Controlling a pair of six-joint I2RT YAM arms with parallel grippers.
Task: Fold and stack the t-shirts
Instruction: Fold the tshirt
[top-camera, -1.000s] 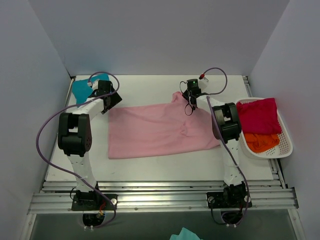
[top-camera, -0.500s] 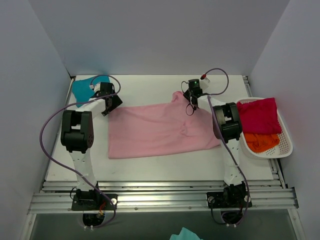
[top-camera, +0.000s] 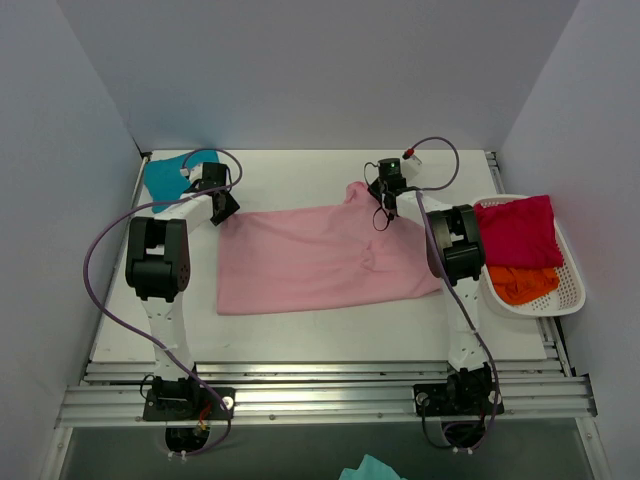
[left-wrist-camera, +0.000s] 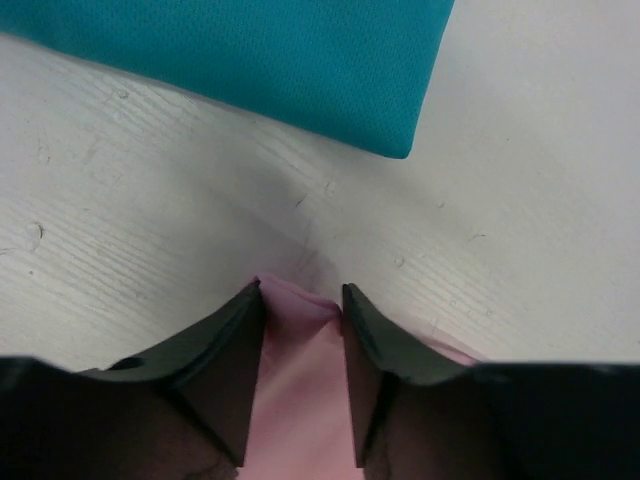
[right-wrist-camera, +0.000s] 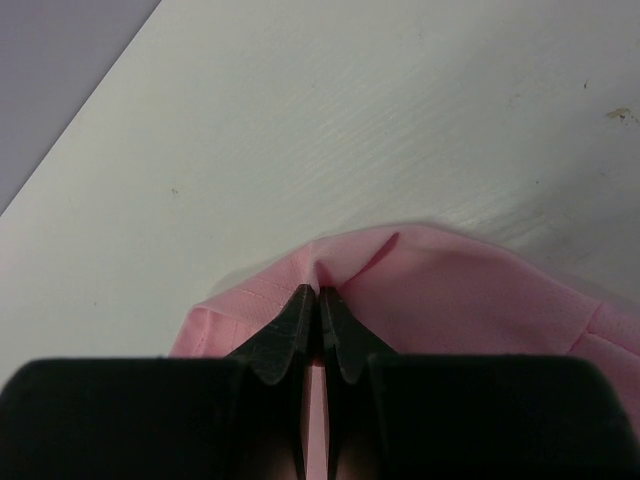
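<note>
A large light pink t-shirt (top-camera: 320, 260) lies spread flat across the middle of the table. My left gripper (top-camera: 222, 210) is down at its back left corner. Its jaws stand part way apart, with the pink corner (left-wrist-camera: 300, 400) bunched between them (left-wrist-camera: 300, 290). My right gripper (top-camera: 384, 197) is shut on a pinched fold of the pink cloth (right-wrist-camera: 470, 290) at the back right edge (right-wrist-camera: 320, 292), which rises slightly there. A folded teal-blue t-shirt (top-camera: 160, 178) (left-wrist-camera: 250, 60) lies at the back left, just beyond the left gripper.
A white basket (top-camera: 572, 290) stands at the right edge of the table, holding a magenta-red t-shirt (top-camera: 515, 230) and an orange t-shirt (top-camera: 522, 283). Grey walls close in the table at the back and both sides. A scrap of teal cloth (top-camera: 368, 468) shows below the front rail.
My left gripper has slid onto the pink t-shirt's back left corner and its jaws have narrowed around it. The right gripper has held still, shut on the cloth.
</note>
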